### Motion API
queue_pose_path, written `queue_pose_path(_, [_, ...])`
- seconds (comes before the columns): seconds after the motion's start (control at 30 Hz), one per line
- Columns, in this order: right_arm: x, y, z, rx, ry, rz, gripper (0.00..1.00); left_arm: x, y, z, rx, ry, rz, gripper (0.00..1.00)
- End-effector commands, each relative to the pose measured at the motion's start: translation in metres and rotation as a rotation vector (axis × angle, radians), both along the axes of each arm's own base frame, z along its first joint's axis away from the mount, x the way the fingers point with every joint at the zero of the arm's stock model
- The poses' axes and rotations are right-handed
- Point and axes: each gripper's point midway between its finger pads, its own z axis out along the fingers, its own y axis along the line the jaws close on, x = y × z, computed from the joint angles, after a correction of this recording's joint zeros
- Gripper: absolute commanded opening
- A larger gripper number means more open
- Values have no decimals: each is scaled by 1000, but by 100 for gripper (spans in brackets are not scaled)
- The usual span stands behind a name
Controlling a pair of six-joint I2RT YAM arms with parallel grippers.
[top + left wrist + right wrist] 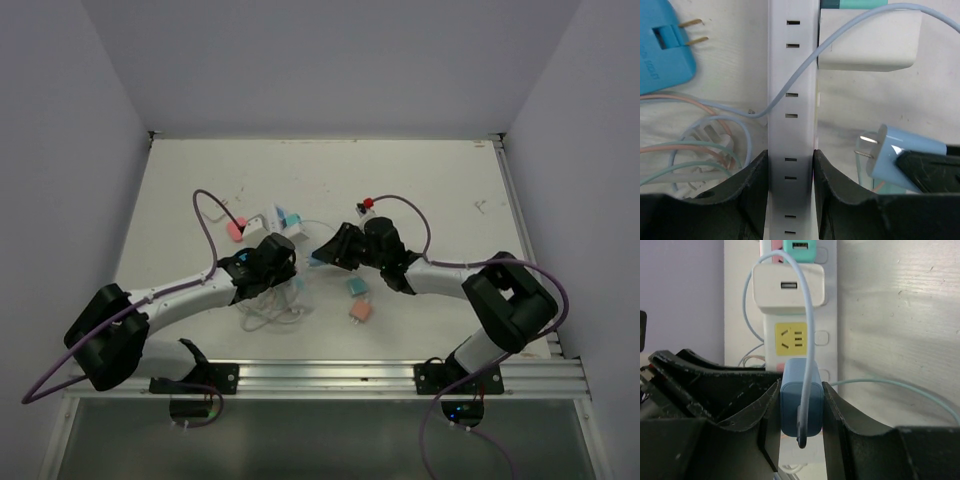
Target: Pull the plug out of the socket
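The plug [796, 405] may snag if drawn farther away: its cable [810, 315] drapes across the socket [790, 70], and a tug could drag that along the table. It is a pale blue cube, its two prongs bare just beside the socket. The right end effector [801, 390] clamps it, and the left end effector [790, 167] is closed on the socket's sides.

Top camera: fixed high behind the near edge of the table [440, 180], facing down on all of it, distant. Left wrist camera: faces along the left gripper [790, 160], close over the socket [792, 70], its slotted side up. Right wrist camera: faces along the right gripper [801, 386], close on the plug [801, 412] and the socket face. Both wrist views share socket and plug; the top view covers both.
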Motion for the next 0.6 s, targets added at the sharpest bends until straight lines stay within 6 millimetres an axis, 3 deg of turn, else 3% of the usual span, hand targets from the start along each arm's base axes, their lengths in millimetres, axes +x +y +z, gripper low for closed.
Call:
queue_pose_path(0.0, [-2, -1, 14, 23, -43, 18, 0, -21, 66, -36, 291, 105, 87, 0])
queue_pose_path(0.17, [-1, -14, 10, -26, -41, 5, 0, -19, 58, -33, 261, 91, 59, 0])
queue_pose_path(0.37, [15, -74, -6, -248, -35, -131, 0, -11, 33, -15, 182, 25, -80, 0])
queue_pose_path(0.57, [19, -113, 9, -380, -100, -179, 0, -12, 34, -11, 178, 14, -81, 0])
